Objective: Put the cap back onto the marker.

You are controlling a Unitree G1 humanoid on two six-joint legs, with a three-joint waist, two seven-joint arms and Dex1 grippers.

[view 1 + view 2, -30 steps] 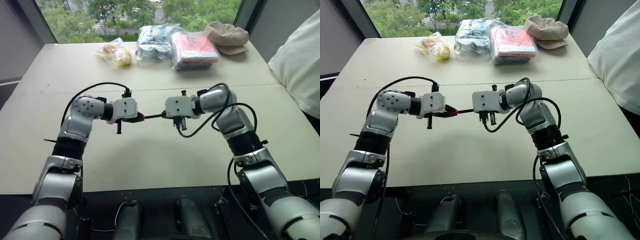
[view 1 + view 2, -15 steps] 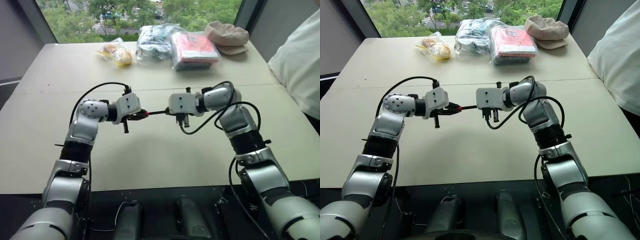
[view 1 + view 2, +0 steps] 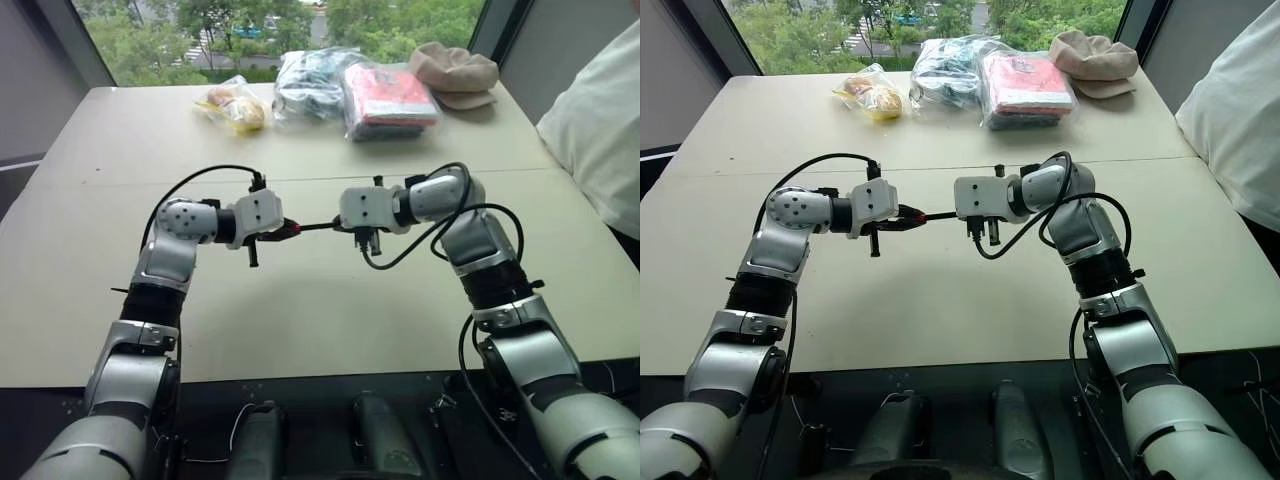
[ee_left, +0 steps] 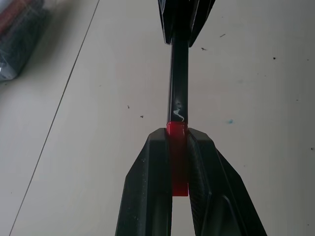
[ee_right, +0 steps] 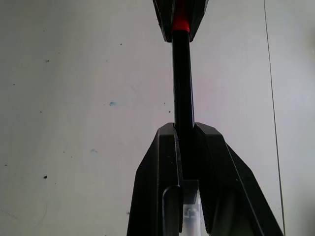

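The two arms meet in the air over the table (image 3: 300, 320). The left gripper (image 3: 284, 231) is pinched tight on the cap (image 4: 177, 142), a little red tube. The right gripper (image 3: 338, 226) is pinched tight on the marker (image 3: 315, 228), the thin black stick.

The marker lies almost flat and runs from one gripper across to the other, side to side in front of the robot. Its long line points straight into the left gripper's fingers (image 4: 147, 196). The cap's long line goes the same way, so the two look lined up end to end.

In the left wrist view the black stick goes right into the red cap, and no gap shows between them. The cap seems to be at least partly on. How deep it sits cannot be told, because the fingers cover most of it.

So the cap lies straight out from the right gripper, along the marker and at its far end. The next move probably is the left gripper letting go of the cap. A push off to the side could bend the fit or knock the cap loose.
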